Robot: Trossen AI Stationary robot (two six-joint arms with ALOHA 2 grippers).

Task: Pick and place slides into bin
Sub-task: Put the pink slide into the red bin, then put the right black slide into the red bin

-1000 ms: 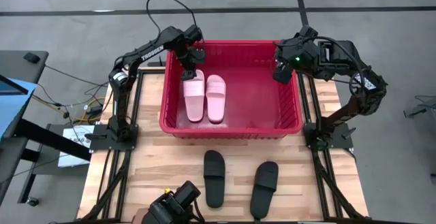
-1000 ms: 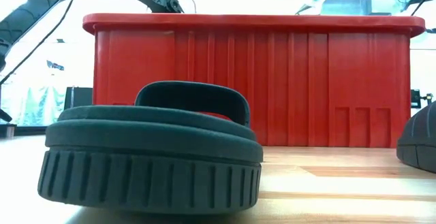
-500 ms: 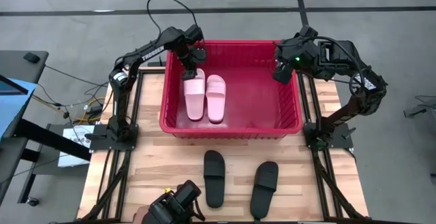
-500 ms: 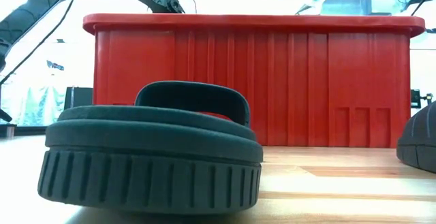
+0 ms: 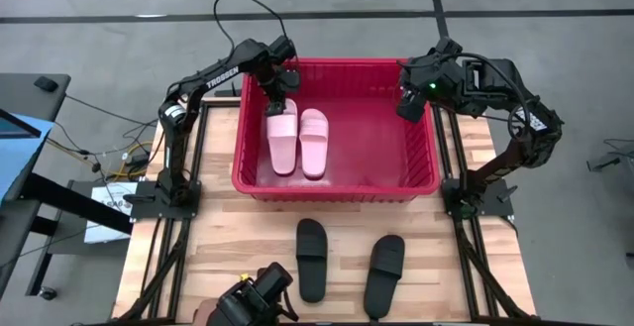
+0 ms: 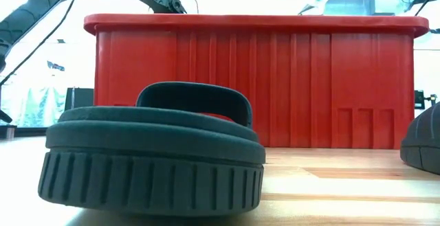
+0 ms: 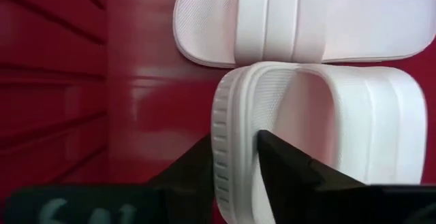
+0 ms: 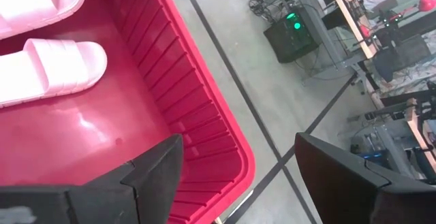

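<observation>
The left gripper (image 5: 276,96) is reaching down into the far left corner of the bin (image 5: 337,183), and its fingers (image 7: 286,159) are pinching the edge of a pink slide (image 5: 281,140) at its far end. The wrist view is showing one finger inside the footbed and the other outside the sole, clamped on the rim. That slide is tilted up by its far end, and the second pink slide (image 5: 314,142) is lying just beside it, parallel, on the right.

The right gripper (image 5: 409,103) is hovering over the bin's far right corner, fingers (image 8: 160,166) spread wide with nothing between them, looking down at the red wall and the grey floor beyond.

Two black slides are sitting on the table (image 5: 228,237) in front of the bin, well apart from it: the left black slide (image 5: 312,257) pointing straight, the right black slide (image 5: 383,271) angled a little. From table height the left one is filling the foreground, and I think the dark shape at the right edge is the other, though only a sliver is showing
</observation>
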